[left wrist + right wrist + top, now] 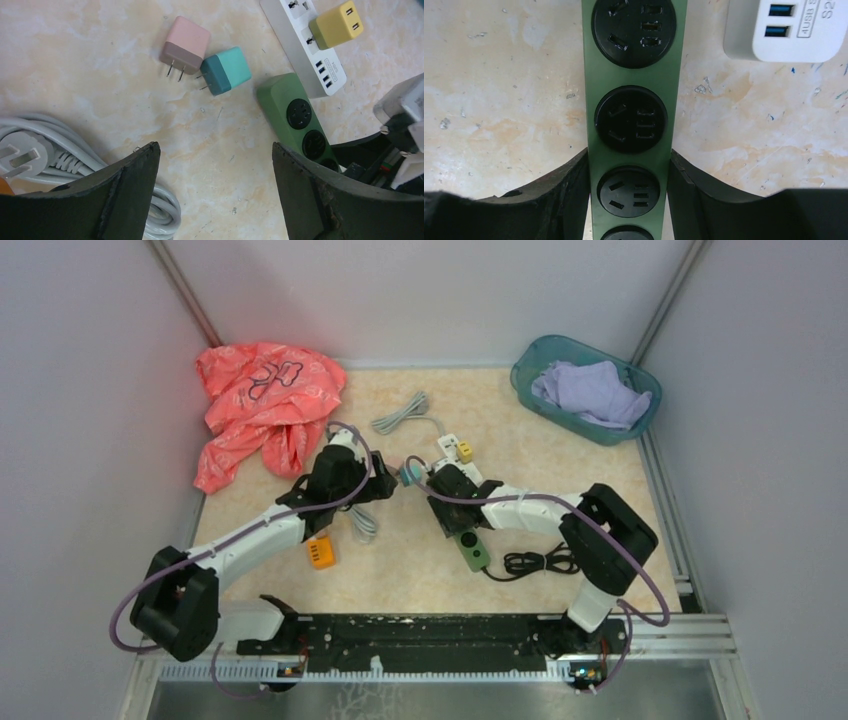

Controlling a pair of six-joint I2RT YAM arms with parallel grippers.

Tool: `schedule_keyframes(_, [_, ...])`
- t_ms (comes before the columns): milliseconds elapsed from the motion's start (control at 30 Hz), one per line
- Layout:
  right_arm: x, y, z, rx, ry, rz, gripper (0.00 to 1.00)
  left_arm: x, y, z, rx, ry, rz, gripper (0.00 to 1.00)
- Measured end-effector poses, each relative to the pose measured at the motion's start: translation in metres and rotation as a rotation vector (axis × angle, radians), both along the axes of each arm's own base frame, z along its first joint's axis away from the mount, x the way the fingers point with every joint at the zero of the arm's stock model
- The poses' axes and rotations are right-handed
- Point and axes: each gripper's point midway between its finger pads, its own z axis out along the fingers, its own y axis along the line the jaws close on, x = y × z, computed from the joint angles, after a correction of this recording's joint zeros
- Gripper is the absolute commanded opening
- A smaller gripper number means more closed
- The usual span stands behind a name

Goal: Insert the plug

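While R claw (628, 160) clamps smooth green strip (631, 76), L claw (215, 150) gapes empty; marbled tabletop (75, 60).

Cropped and covered
My right wrist view cuts the green power strip (633, 76) at both ends — overhead, my right gripper (452, 508) covers its far end.

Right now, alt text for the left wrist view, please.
The open, empty left gripper faces a pink charger and a teal charger lying on the table. To their right lie a green power strip and a white strip holding a yellow charger.
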Motion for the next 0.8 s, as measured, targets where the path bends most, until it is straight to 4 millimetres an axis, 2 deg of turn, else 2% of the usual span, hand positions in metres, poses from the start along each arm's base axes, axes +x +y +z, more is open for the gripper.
schedule_keyframes(100, [-0.001, -0.001, 0.008, 0.028, -0.026, -0.001, 0.59, 0.004, -0.004, 0.002, 0.014, 0.005, -0.018, 0.88])
schedule_keyframes(267, [0.002, 0.001, 0.038, 0.119, -0.112, 0.006, 0.66, 0.012, -0.009, 0.007, 0.034, 0.003, -0.038, 0.89])
schedule_keyframes(400, [0.002, 0.0, 0.055, 0.174, -0.179, 0.017, 0.71, 0.016, -0.012, 0.008, 0.06, -0.001, -0.063, 0.89])
schedule_keyframes(600, [-0.003, -0.02, 0.06, 0.207, -0.281, 0.009, 0.78, 0.023, -0.022, 0.009, 0.12, -0.028, -0.166, 0.89])
schedule_keyframes(800, [-0.003, -0.044, 0.073, 0.27, -0.429, -0.054, 0.82, 0.041, -0.046, -0.002, 0.18, -0.026, -0.319, 0.88])
